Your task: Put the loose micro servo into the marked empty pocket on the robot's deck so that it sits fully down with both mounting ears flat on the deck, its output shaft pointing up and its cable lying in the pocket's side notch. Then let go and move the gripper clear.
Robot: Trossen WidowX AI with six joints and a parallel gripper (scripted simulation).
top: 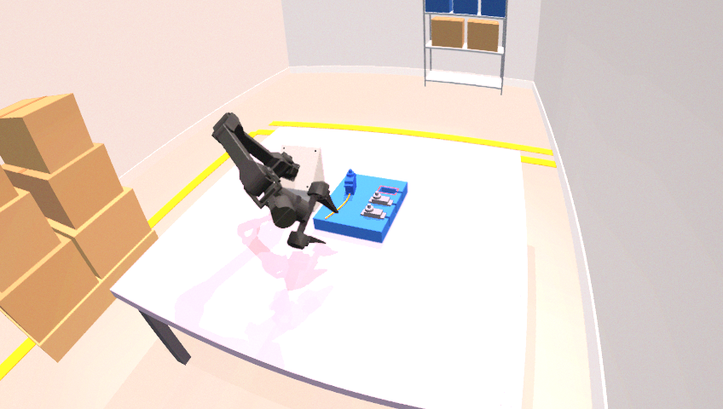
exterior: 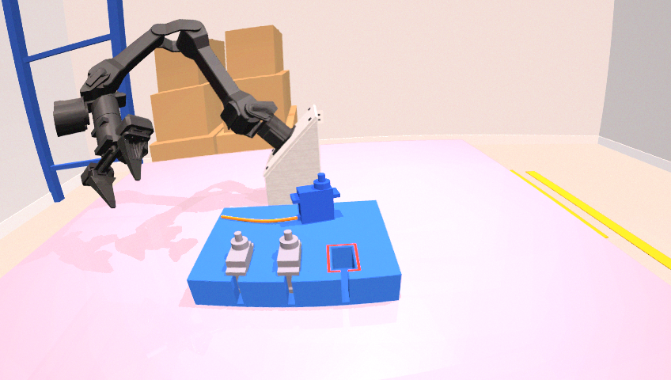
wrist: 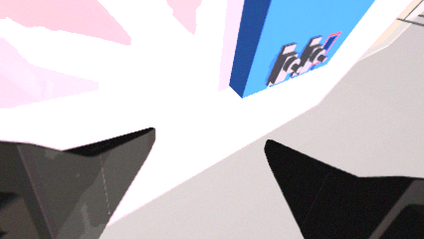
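The table (exterior: 471, 282) looks glossy (it mirrors the arm), while the blue deck (exterior: 367, 226) looks matt plastic.

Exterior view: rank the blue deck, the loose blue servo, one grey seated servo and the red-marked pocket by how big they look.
1. Blue deck.
2. Loose blue servo.
3. Left grey seated servo and red-marked pocket: too alike to rank, and both sit nearer the camera than the blue servo.
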